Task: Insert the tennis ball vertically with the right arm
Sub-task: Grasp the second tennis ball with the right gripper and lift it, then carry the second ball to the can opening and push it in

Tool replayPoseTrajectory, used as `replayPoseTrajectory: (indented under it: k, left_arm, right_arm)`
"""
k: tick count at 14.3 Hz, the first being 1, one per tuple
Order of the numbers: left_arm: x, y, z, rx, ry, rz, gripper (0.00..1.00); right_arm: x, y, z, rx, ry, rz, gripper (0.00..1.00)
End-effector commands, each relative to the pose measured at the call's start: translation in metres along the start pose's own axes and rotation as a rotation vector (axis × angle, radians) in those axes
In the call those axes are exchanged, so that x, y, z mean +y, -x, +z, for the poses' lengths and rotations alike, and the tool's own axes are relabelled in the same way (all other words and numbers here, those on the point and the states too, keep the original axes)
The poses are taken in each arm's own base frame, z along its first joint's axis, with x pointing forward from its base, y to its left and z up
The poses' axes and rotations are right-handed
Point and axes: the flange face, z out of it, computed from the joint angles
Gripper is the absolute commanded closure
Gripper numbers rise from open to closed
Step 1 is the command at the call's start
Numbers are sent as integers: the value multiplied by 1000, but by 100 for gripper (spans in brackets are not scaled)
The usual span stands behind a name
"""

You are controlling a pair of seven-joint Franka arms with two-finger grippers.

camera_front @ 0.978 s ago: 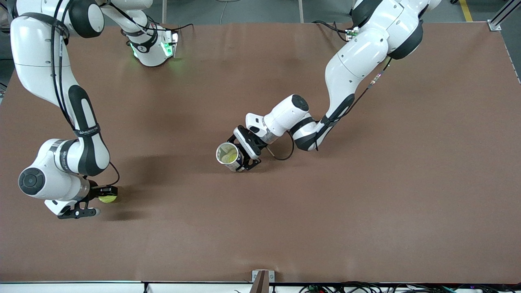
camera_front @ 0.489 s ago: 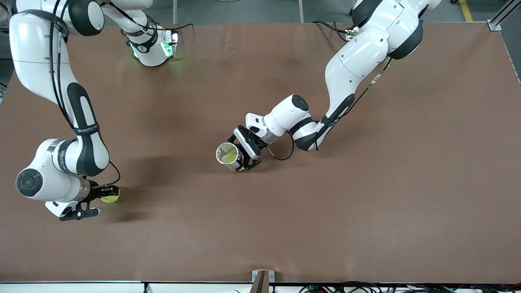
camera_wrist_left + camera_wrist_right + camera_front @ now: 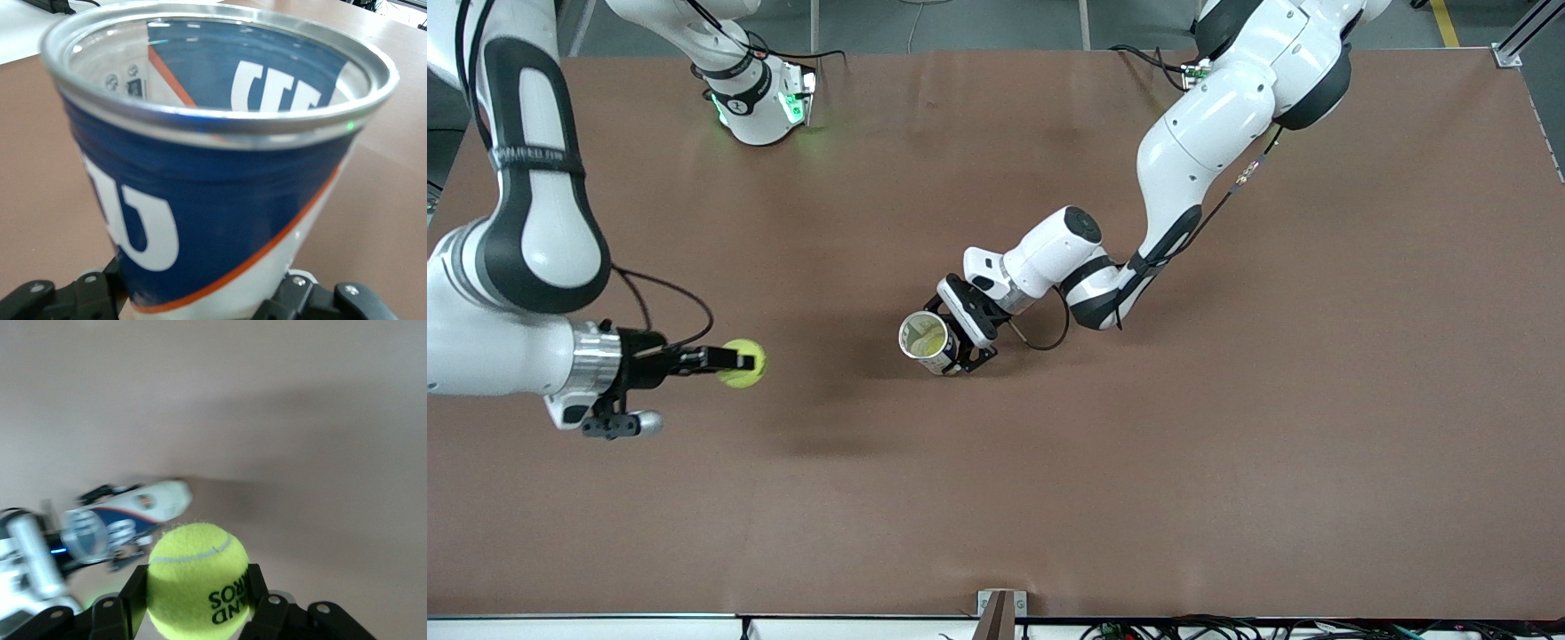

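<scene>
Item 1. Tennis ball (image 3: 742, 364): yellow-green felt, white seam, black lettering visible in the right wrist view (image 3: 197, 580). Clamped between the two black fingers (image 3: 133, 595) of the right gripper (image 3: 734, 361), one on each side of the ball. Carried in the air over bare tabletop toward the middle of the table (image 3: 1227, 462), well apart from the can.

Item 2. Right arm (image 3: 525, 267): white with black joint bands and a silver wrist ring; reached out from its base with the slim gripper pointing toward the table's middle.

Item 3. Tennis-ball can (image 3: 925, 340): clear plastic tube with metal rim, blue label with white lettering and an orange stripe (image 3: 220, 200). Stood near the middle of the table, mouth open and facing up, slightly tilted. A yellow-green shade showed inside in the front view; contents could not be made out.

Item 4. Left gripper (image 3: 957, 342): black fingers closed around the can's lower body, holding it in place. The left arm (image 3: 1192, 151) waited in that pose.

Item 5. Table: brown, matte surface.
</scene>
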Motion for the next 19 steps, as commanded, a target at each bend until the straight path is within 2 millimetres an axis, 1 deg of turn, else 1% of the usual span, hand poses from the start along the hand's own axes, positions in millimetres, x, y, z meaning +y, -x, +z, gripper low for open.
replayPoseTrajectory:
  k: [1, 2, 3, 4, 6, 8, 11, 12, 14, 16, 18, 19]
  left_arm:
    - [1, 2, 5, 7, -2, 10, 22]
    - [0, 2, 5, 8, -3, 9, 22]
    - [-1, 2, 5, 7, -5, 9, 22]
    - [-1, 1, 4, 8, -5, 10, 22]
    - [-1, 2, 5, 7, -5, 9, 23]
    - [-1, 2, 5, 7, -5, 9, 23]
    - [-2, 3, 5, 6, -5, 8, 23]
    - [-1, 3, 5, 6, -4, 9, 23]
    - [-9, 4, 4, 3, -19, 15, 23]
    - [-9, 4, 4, 2, -21, 15, 23]
    - [-9, 4, 4, 2, -21, 15, 23]
    - [-9, 4, 4, 2, -21, 15, 23]
  right_arm:
    - [-54, 14, 34, -49, -105, 56, 84]
    - [-73, 19, 47, -69, -126, 41, 84]
    - [-88, 24, 60, -83, -122, 21, 84]
    - [-97, 26, 68, -85, -109, 6, 84]
    - [-99, 24, 79, -79, -100, 3, 84]
    - [-107, 21, 90, -48, -99, -4, 84]
    - [-114, 13, 112, -7, -91, -8, 84]
    - [-120, 14, 120, 1, -86, -17, 84]
    - [-122, 16, 127, -1, -80, -21, 83]
    - [-122, 17, 128, -7, -70, -28, 83]
    - [-125, 21, 134, -17, -49, -37, 81]
    - [-130, 24, 140, -25, -44, -46, 81]
